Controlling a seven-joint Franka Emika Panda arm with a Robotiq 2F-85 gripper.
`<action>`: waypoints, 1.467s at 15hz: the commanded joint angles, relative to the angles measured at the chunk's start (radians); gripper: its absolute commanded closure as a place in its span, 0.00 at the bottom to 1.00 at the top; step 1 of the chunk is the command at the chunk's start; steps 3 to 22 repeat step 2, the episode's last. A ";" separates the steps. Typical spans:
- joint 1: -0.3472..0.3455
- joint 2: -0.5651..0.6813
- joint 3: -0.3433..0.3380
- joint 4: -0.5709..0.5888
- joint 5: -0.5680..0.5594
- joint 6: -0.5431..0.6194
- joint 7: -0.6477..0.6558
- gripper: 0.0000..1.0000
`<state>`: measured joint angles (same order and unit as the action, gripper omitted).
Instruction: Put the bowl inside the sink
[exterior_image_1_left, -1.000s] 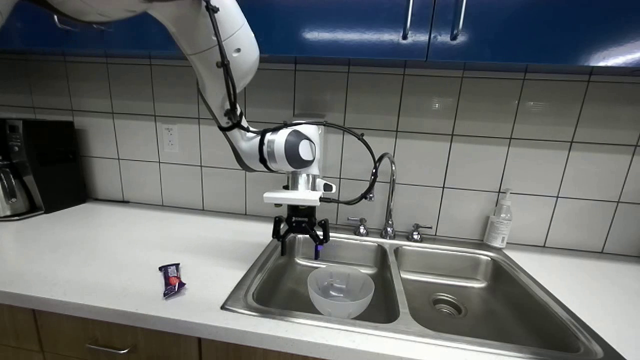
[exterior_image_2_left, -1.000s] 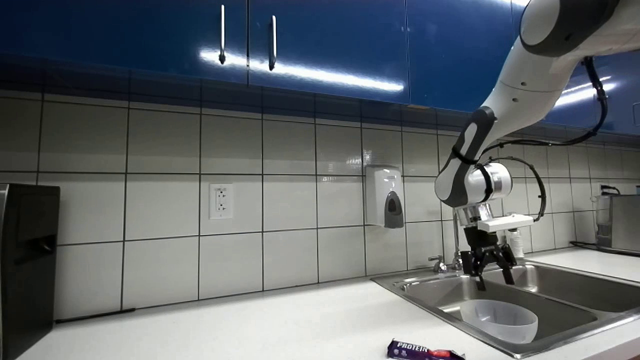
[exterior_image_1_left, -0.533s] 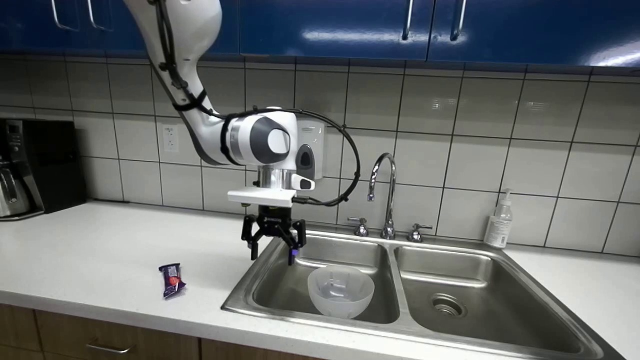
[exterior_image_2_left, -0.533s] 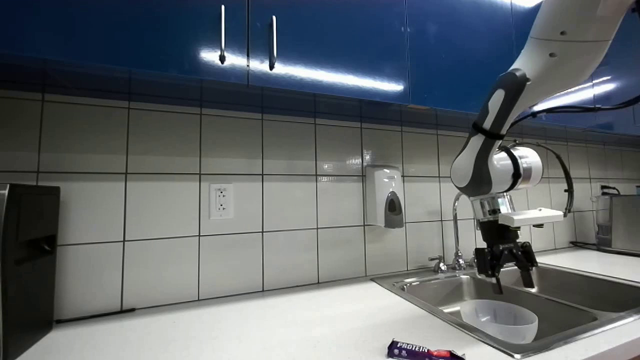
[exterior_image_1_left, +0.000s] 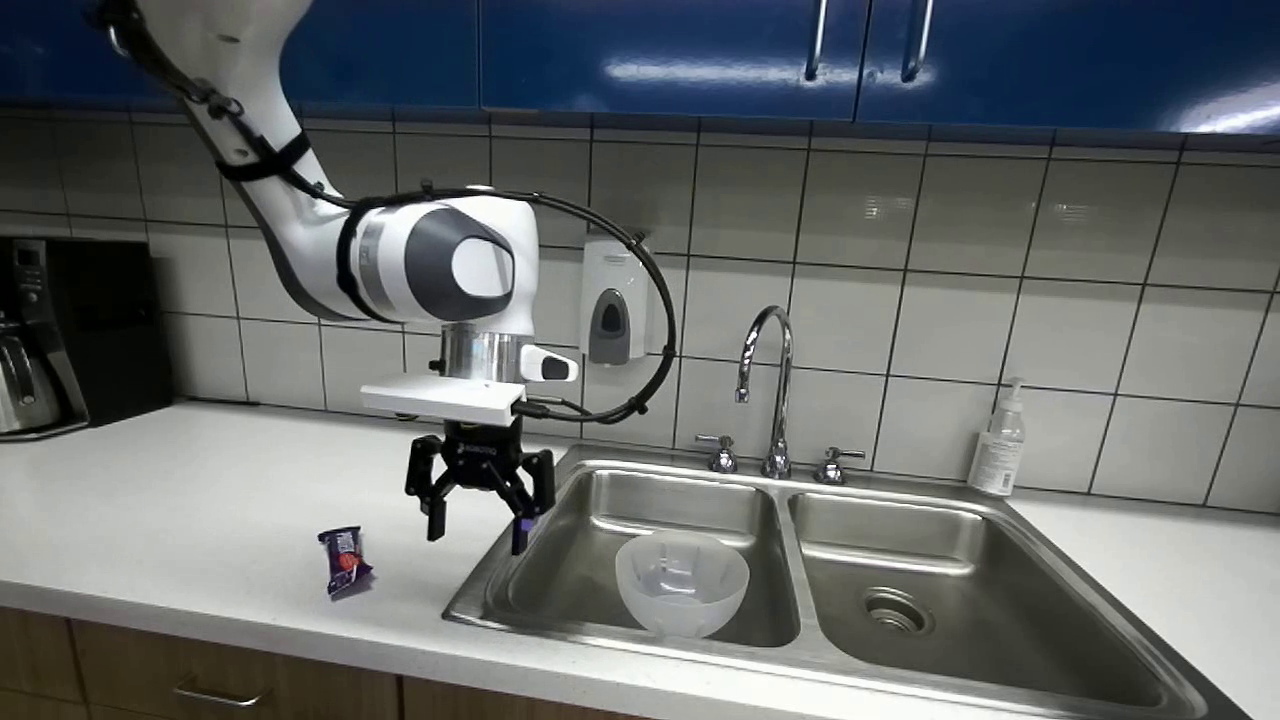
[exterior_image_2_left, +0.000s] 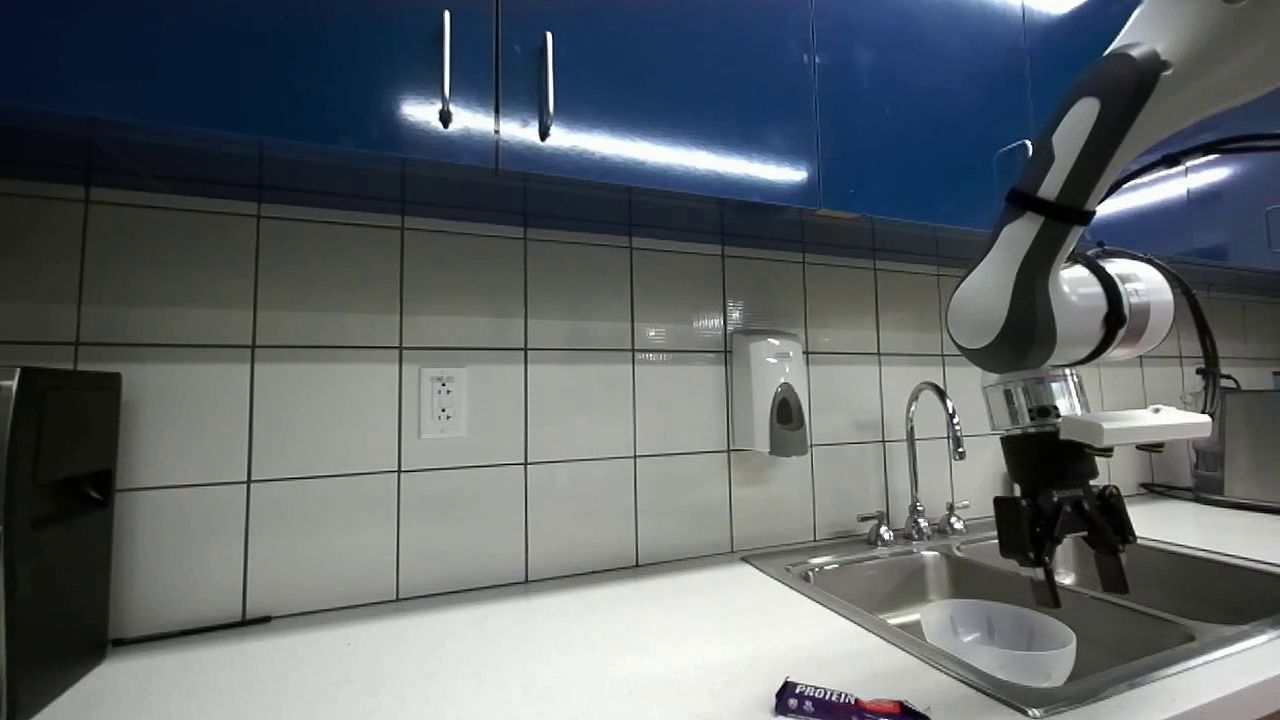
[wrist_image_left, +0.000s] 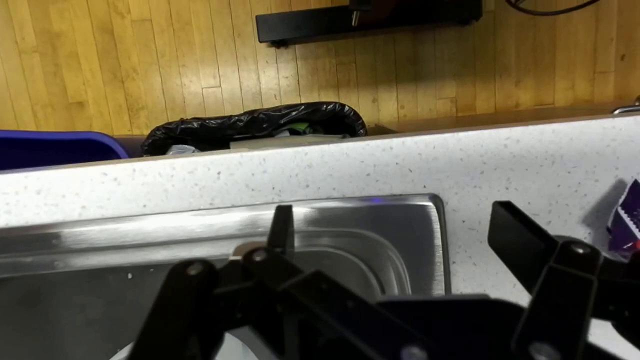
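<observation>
The translucent whitish bowl (exterior_image_1_left: 682, 590) sits upright in one basin of the steel double sink (exterior_image_1_left: 797, 575), near the counter side of that basin. It also shows in an exterior view (exterior_image_2_left: 1000, 645), and a sliver of it at the bottom of the wrist view (wrist_image_left: 235, 350), mostly behind the gripper. My gripper (exterior_image_1_left: 478, 532) is open and empty, in the air over the corner of the sink rim and the counter edge beside it. In the wrist view the fingers (wrist_image_left: 392, 215) are wide apart, with the sink corner (wrist_image_left: 420, 235) between them.
A purple wrapped protein bar (exterior_image_1_left: 344, 562) lies on the counter beside the sink. The chrome faucet (exterior_image_1_left: 780, 400) and its handles stand behind the basins. A soap bottle (exterior_image_1_left: 998, 450) is at the back corner. A black coffee maker (exterior_image_1_left: 95, 330) stands at the far end.
My open gripper has moved from over the bowl's basin towards the counter side with the protein bar and towards the front edge. The bowl has not moved.
</observation>
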<state>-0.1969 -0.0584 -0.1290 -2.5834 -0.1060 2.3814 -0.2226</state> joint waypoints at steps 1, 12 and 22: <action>0.014 -0.006 -0.014 -0.003 -0.001 -0.002 0.001 0.00; 0.014 -0.007 -0.014 -0.004 -0.001 -0.002 0.001 0.00; 0.014 -0.007 -0.014 -0.004 -0.001 -0.002 0.001 0.00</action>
